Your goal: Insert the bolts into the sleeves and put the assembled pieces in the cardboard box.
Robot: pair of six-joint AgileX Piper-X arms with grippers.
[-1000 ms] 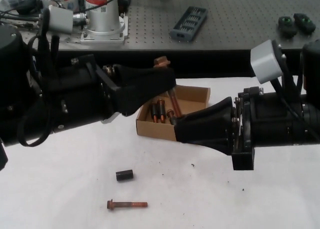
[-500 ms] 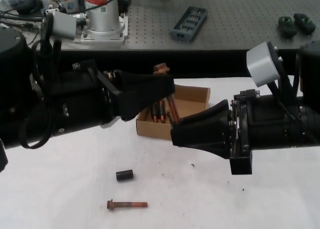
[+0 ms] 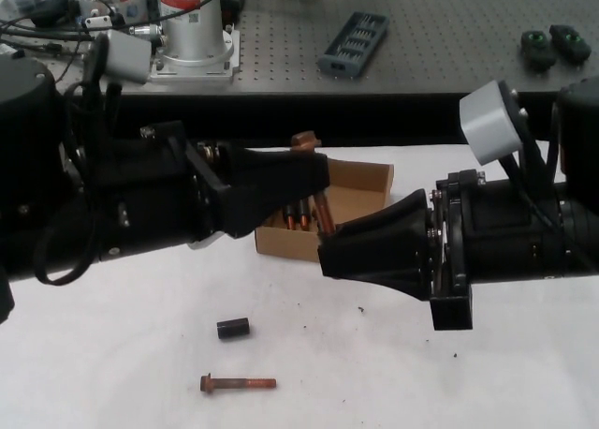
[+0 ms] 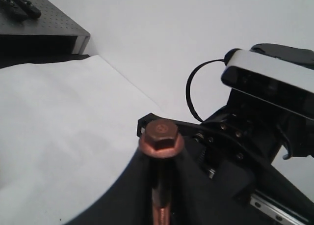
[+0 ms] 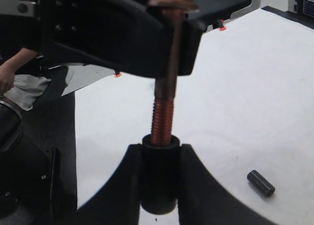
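My left gripper is shut on a copper bolt, hex head up, held upright above the cardboard box. Its threaded tip enters the top of a black sleeve, which my right gripper is shut on just below. In the high view the bolt spans the gap between the two grippers, the right one at the box's front edge. Several assembled pieces lie in the box. A loose black sleeve and a loose copper bolt lie on the white sheet near the front.
A grey perforated bench behind carries a metal column, a blue-grey rack and two black-green parts. The white sheet has free room at the front right. The loose sleeve shows beyond my right gripper.
My left gripper has come down a little with the bolt, bringing its tip toward the sleeve. My right gripper shifted slightly left. The loose bolt and sleeve have not moved.
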